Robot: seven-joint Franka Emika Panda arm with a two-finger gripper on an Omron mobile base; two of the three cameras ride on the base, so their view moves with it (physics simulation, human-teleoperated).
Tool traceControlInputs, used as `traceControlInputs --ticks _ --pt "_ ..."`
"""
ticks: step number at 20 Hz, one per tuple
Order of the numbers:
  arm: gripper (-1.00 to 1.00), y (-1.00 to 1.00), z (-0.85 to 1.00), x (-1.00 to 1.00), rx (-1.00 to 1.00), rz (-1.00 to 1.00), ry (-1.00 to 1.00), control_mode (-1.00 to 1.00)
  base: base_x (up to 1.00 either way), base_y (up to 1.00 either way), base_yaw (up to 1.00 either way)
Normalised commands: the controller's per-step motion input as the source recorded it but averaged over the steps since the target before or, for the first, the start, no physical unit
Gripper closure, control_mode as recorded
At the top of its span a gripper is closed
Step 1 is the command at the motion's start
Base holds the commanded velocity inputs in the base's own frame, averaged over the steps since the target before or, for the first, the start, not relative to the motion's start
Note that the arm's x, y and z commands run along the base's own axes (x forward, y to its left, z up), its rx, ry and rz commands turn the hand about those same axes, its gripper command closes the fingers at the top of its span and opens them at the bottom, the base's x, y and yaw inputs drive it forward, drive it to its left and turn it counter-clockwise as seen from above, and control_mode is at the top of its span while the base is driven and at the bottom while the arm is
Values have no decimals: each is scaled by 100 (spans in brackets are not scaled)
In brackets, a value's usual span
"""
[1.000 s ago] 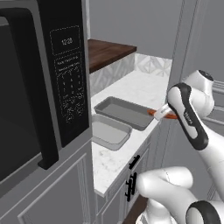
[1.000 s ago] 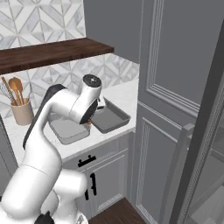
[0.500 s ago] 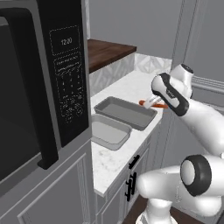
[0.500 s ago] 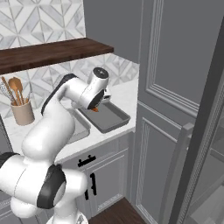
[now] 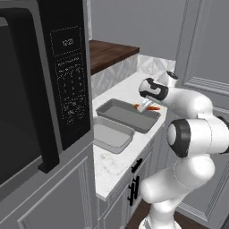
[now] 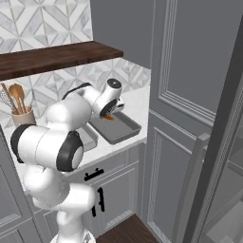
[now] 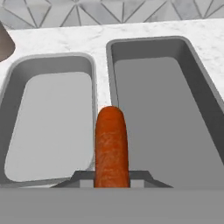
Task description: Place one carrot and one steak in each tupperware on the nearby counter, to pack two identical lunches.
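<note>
My gripper (image 5: 144,106) is shut on a carrot (image 5: 152,108), an orange tapered stick, above the far right end of the farther tupperware (image 5: 120,112). The nearer tupperware (image 5: 109,134) lies beside it on the white counter (image 5: 112,166); both grey containers look empty. In the right base view the gripper (image 6: 110,115) holds the carrot (image 6: 108,117) over the right tupperware (image 6: 121,130). In the hand view the carrot (image 7: 111,144) points forward over the strip between the left tupperware (image 7: 50,116) and the right tupperware (image 7: 159,111). The steak is out of view.
A black microwave (image 5: 58,94) stands close on the left of the containers. A dark wooden shelf (image 6: 61,54) hangs above the tiled back wall. A utensil holder (image 6: 21,116) sits at the far left. Tall grey cabinet panels (image 6: 190,99) border the counter's right end.
The arm has swung its elbow round and carried the carrot from the far tupperware's right edge to a spot over its far end. The gripper has stayed shut on the carrot.
</note>
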Motion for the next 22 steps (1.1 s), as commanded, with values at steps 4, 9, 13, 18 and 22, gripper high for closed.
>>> traceControlInputs --ticks 4,9,13,18,22 --pt "100 0 -39 94 -3 5 0 -100 0 0 0" --pt "100 0 -32 94 0 3 0 -100 0 0 0" --pt "100 0 -37 88 0 4 2 -100 0 0 0" --pt "100 5 -42 87 0 7 2 -100 0 0 0" --pt "100 5 -40 76 0 7 2 -100 0 0 0"
